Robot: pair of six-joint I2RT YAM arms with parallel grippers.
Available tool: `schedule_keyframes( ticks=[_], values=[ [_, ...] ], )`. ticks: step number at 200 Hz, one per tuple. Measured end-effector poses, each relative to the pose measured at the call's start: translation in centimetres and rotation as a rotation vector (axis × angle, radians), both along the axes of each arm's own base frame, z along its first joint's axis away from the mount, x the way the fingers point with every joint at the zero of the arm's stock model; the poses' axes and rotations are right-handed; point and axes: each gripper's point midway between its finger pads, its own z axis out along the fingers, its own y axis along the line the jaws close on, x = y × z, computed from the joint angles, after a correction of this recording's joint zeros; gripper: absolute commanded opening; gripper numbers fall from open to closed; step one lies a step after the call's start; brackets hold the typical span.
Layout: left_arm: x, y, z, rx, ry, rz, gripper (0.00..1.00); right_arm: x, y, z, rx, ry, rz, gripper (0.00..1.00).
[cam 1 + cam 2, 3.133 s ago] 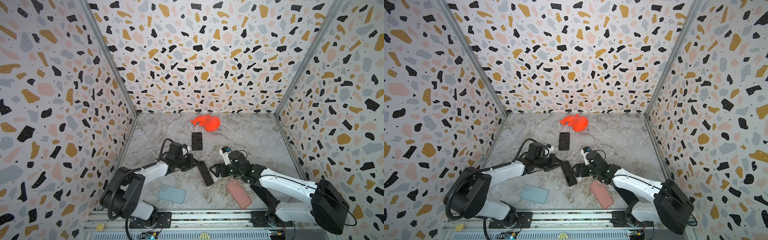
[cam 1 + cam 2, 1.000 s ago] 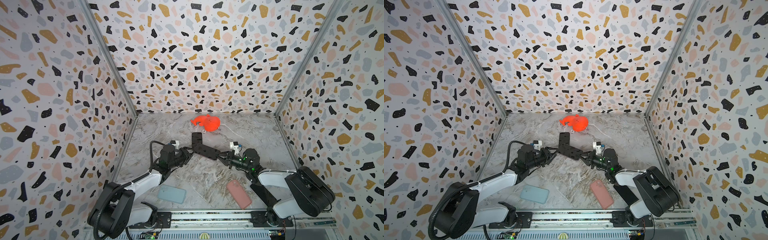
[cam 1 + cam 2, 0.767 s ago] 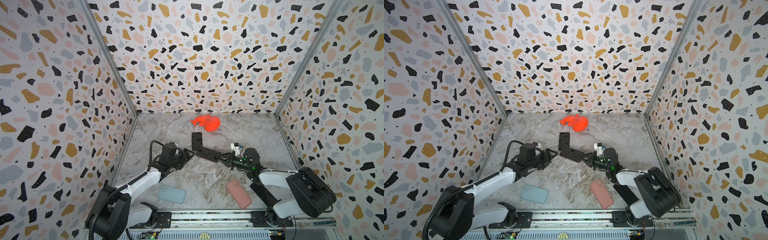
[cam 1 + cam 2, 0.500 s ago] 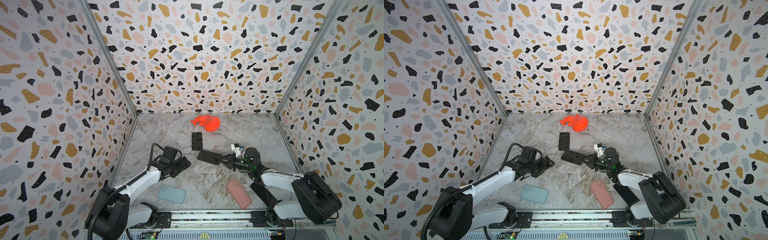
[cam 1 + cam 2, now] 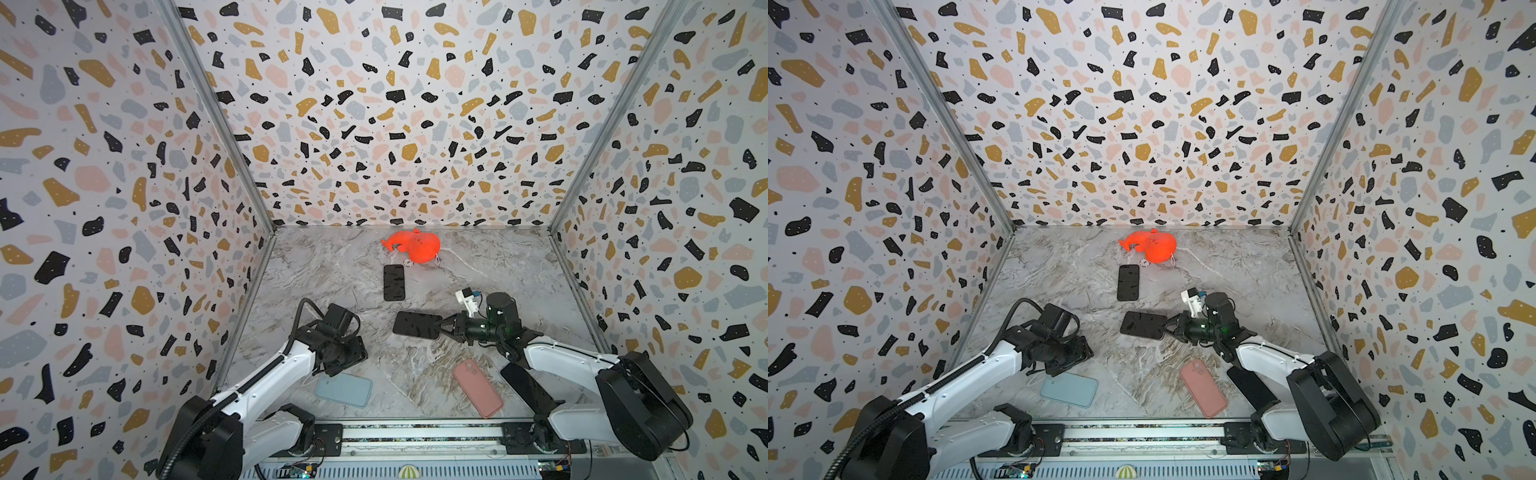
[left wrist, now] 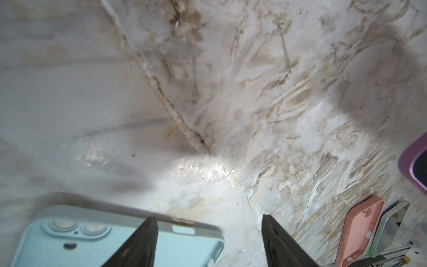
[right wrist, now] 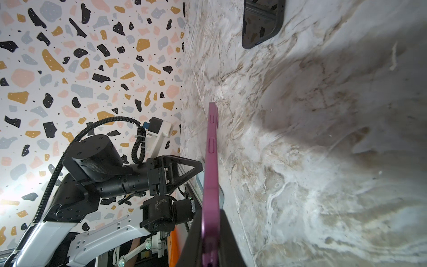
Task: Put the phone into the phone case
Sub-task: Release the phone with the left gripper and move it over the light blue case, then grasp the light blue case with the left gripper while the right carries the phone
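The floor of the stall is a grey marble-patterned table, veined with brown, closed in at the back and both sides by walls of speckled black, ochre, pink and grey, with a metal rail along the front. Right of the middle, the right gripper is clamped on the short end of the phone, a dark slab with a purple case around its edge, held flat and clear of the table. The left gripper hangs with its fingers apart and nothing between them, over the far edge of a blue case. A pink case lies near the front, and just beside it a third phone is partly covered by the right arm. A second phone lies farther back, and an orange toy sits near the rear wall. Bare table separates the two grippers.
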Motion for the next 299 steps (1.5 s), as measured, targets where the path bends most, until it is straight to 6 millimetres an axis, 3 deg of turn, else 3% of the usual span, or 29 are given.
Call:
schedule_keyframes(
  ticks=[59,119,203,299],
  values=[
    [-2.3,0.7,-0.3,0.017,0.043,-0.004,0.70,0.0,0.2,0.4,-0.019,-0.016,0.031,0.00],
    [-5.3,0.5,-2.4,-0.034,0.091,-0.086,0.78,0.0,0.3,0.6,-0.037,-0.029,0.049,0.00],
    [-2.7,-3.4,-1.0,-0.210,-0.047,-0.127,0.78,0.0,0.3,0.5,-0.040,-0.027,0.050,0.00],
    [0.6,-5.4,-0.5,-0.282,-0.130,-0.092,0.78,-0.3,0.2,0.3,-0.053,-0.023,0.053,0.00]
  ],
)
